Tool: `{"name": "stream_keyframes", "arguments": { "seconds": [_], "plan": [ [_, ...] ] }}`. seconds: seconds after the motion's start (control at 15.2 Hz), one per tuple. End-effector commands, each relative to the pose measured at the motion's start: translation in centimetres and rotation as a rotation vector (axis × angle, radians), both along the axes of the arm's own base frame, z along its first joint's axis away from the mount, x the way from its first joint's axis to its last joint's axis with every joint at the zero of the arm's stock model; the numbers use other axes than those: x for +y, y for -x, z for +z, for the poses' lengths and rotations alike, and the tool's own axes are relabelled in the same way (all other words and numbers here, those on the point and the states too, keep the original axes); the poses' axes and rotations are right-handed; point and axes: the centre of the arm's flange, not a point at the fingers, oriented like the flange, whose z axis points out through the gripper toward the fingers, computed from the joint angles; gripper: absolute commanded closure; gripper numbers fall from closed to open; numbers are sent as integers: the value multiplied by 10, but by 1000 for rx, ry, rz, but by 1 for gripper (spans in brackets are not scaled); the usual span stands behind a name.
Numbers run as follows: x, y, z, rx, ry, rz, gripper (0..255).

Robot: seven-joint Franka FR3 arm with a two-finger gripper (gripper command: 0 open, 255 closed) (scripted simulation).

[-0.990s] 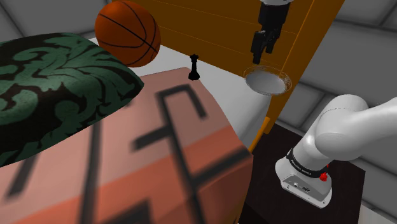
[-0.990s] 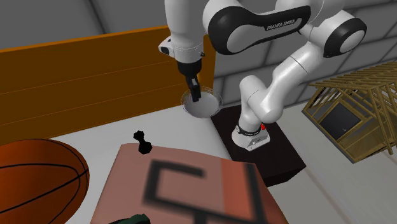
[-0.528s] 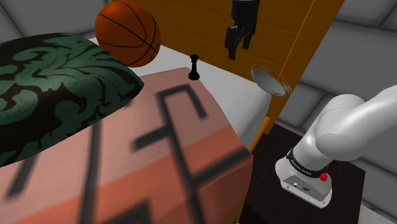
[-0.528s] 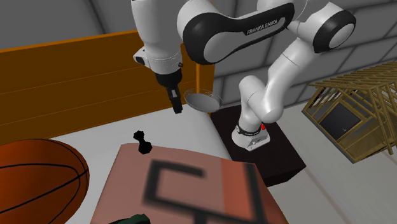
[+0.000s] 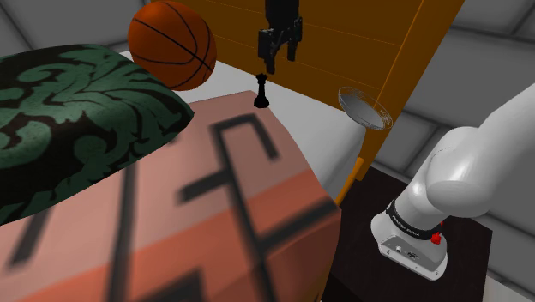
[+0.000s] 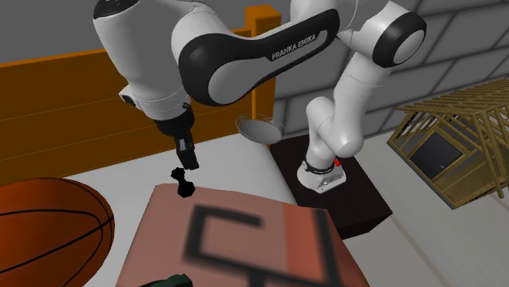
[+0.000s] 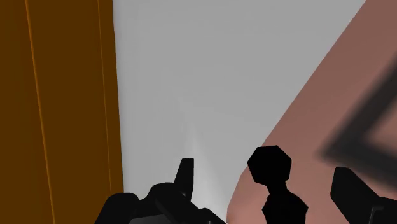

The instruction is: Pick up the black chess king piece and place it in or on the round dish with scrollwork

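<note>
Shoulder view, gripper (image 5: 279,62) pointing down, spread, above black king (image 5: 261,91)

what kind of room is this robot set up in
Probably a bedroom: a green-patterned pillow, a pink cover over a white mattress, and an orange headboard-like board behind.

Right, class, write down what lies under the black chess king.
The chess king stands where the pink cover's edge meets the white surface. Its own base covers the contact spot, so which one bears it cannot be told. The open gripper hangs above it.
</note>
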Motion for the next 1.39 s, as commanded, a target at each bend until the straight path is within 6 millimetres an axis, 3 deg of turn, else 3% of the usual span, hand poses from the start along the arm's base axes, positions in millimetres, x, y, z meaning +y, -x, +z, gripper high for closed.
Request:
{"name": "stream_keyframes", "arguments": {
  "seconds": [0.0,0.2,0.73,1.19,1.25,1.32],
  "plan": [
    [12,-24,2,-2,-4,9,0],
    [29,-51,4,-4,-9,20,0],
    [27,-50,-36,-4,-9,20,0],
    [27,-50,-36,-4,-9,20,0],
    [27,-50,-36,-4,-9,20,255],
    [27,-50,-36,-4,-9,20,255]
  ]
}}
